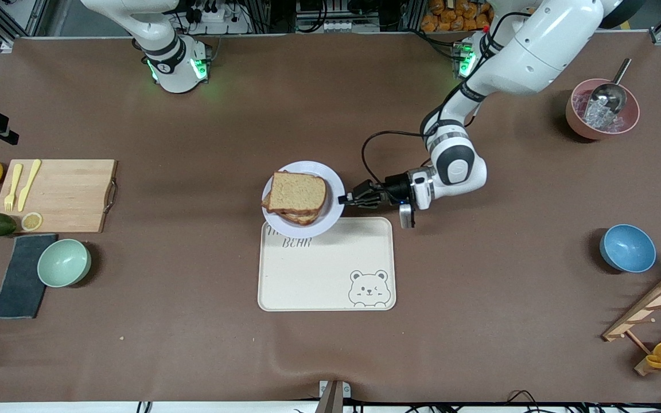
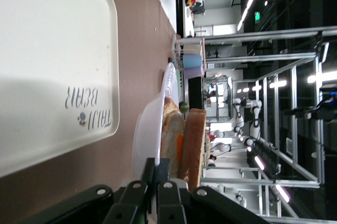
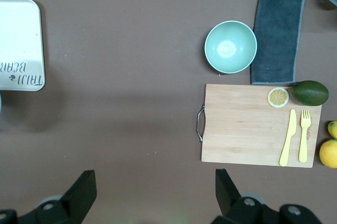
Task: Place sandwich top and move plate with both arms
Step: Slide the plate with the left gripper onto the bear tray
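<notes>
Your left claw [image 1: 346,199] pinches the small round lavender-white plate [image 1: 330,179] by its rim. One-sided lift could tip the brown bread slice [image 1: 298,192] off. Your right claw [image 3: 152,192] waits wide open, empty.

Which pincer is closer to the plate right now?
Left. The left pincer is at the rim of the plate, closed on its edge at the left arm's side. The right pincer hangs open, high above bare table near the cutting board, well away.
</notes>
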Controlling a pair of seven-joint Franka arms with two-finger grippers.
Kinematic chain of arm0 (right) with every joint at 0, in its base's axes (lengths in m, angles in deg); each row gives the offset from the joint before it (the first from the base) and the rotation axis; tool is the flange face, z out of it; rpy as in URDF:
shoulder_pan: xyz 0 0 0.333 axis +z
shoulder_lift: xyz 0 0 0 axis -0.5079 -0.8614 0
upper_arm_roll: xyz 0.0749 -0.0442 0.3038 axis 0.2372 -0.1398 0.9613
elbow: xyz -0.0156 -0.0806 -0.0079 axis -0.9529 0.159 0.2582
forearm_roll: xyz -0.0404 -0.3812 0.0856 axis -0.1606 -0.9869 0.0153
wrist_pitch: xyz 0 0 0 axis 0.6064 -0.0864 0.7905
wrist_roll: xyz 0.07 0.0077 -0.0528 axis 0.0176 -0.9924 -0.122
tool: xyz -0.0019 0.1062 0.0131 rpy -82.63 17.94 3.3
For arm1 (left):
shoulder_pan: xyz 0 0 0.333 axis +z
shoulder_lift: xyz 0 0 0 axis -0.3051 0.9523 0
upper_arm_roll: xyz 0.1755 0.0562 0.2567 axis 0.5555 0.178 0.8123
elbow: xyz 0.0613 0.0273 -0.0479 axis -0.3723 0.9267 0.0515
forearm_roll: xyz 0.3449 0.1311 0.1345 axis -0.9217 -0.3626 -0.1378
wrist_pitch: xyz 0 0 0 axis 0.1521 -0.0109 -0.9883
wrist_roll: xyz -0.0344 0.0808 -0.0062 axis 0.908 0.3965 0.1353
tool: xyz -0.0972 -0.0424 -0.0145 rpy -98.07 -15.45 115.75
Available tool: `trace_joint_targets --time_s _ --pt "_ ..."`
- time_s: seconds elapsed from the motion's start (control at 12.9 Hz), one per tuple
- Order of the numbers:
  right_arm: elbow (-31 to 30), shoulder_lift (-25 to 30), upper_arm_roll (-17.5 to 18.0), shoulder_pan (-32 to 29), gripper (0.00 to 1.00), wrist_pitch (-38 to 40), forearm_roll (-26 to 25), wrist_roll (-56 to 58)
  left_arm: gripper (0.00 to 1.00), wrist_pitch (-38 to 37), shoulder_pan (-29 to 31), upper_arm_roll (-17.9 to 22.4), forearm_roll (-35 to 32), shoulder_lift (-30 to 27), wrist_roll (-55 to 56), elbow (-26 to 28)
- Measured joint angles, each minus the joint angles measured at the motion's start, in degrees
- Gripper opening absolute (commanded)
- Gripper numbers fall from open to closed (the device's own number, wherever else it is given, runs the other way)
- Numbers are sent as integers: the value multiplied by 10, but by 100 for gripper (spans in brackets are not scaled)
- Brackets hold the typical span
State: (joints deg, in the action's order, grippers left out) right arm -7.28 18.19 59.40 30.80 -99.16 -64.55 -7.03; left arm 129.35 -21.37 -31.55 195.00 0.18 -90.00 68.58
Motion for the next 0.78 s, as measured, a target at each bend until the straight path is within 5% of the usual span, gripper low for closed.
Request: trace_joint_targets --time_s 0.78 --pt "0 0 0 0 100 0 0 0 0 -11 44 30 -53 85 63 -126"
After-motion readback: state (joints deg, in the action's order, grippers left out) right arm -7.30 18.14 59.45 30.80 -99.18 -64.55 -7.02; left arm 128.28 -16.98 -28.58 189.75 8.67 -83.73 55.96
